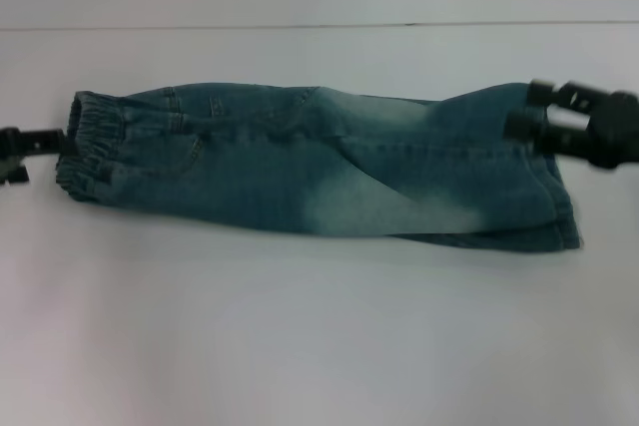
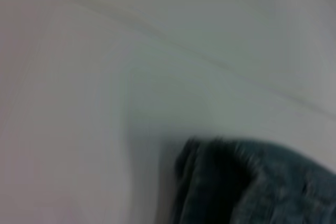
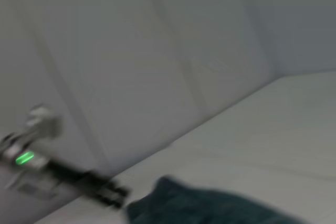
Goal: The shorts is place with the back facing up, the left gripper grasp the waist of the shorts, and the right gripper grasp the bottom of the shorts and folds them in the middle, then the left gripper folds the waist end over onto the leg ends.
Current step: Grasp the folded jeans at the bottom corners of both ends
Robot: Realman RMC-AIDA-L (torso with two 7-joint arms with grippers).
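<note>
Jaws on both sides open: left gripper [image 1: 22, 152] just beside the waist, right gripper [image 1: 564, 122] over the leg hems, not pinching. Shorts [image 1: 319, 162] already doubled lengthwise on the white surface [image 1: 319, 346], stretched between both ends, ready for folding waist onto legs

The shorts [image 1: 319, 162] are denim cloth, blue-green, with a pale washed-out patch across the middle and a gathered elastic waistband; the weave looks matt and slightly rough, with stitched seams. The surface [image 1: 300, 346] beneath is white, smooth and matt. The left pincer [image 1: 30, 152] and right pincer [image 1: 544, 117] look like black, matt plastic or metal.
</note>
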